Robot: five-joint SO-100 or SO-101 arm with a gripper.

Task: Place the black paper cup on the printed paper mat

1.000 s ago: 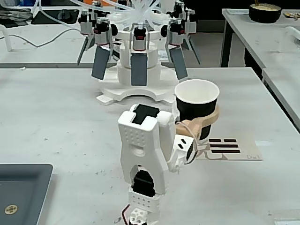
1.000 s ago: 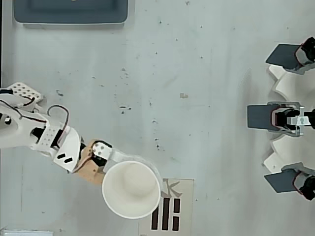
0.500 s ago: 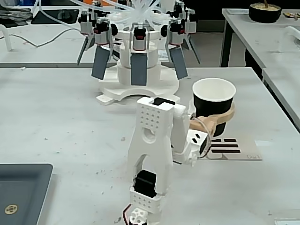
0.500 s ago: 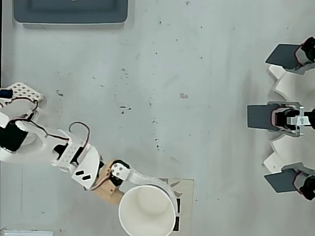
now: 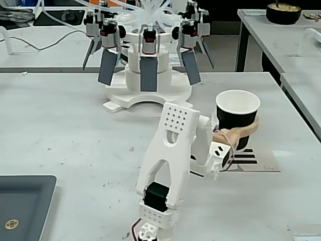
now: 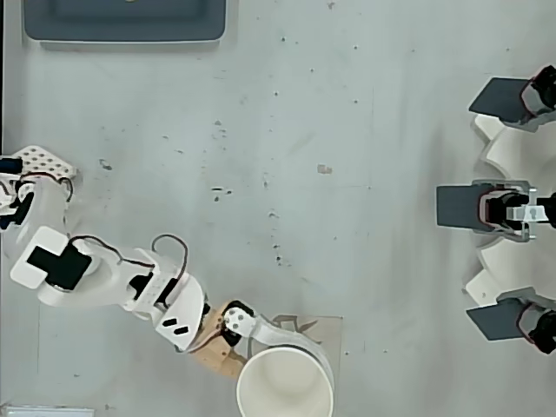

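The black paper cup [image 5: 235, 124] stands upright, white inside, with my gripper [image 5: 242, 130] shut around its middle; a tan finger [image 5: 228, 134] wraps its front. The cup is over the left part of the printed paper mat [image 5: 257, 161], whose black bars show beside its base. I cannot tell whether the cup's bottom touches the paper. From overhead, the cup's white mouth [image 6: 285, 387] hides most of the mat [image 6: 334, 337], and only a beige strip along the top and right shows. There the gripper [image 6: 287, 360] holds the cup from the left, its white finger [image 6: 291, 334] curving around the rim.
A white carousel with dark grey paddles [image 5: 145, 65] stands at the back of the table, at the right edge overhead [image 6: 512, 208]. A dark grey tray [image 5: 22, 206] lies front left, top left overhead [image 6: 126, 22]. A black bowl [image 5: 283, 12] sits on another table.
The arm has stretched out, carrying the cup right in the fixed view. From beside the mat's left edge the cup has come over the mat.
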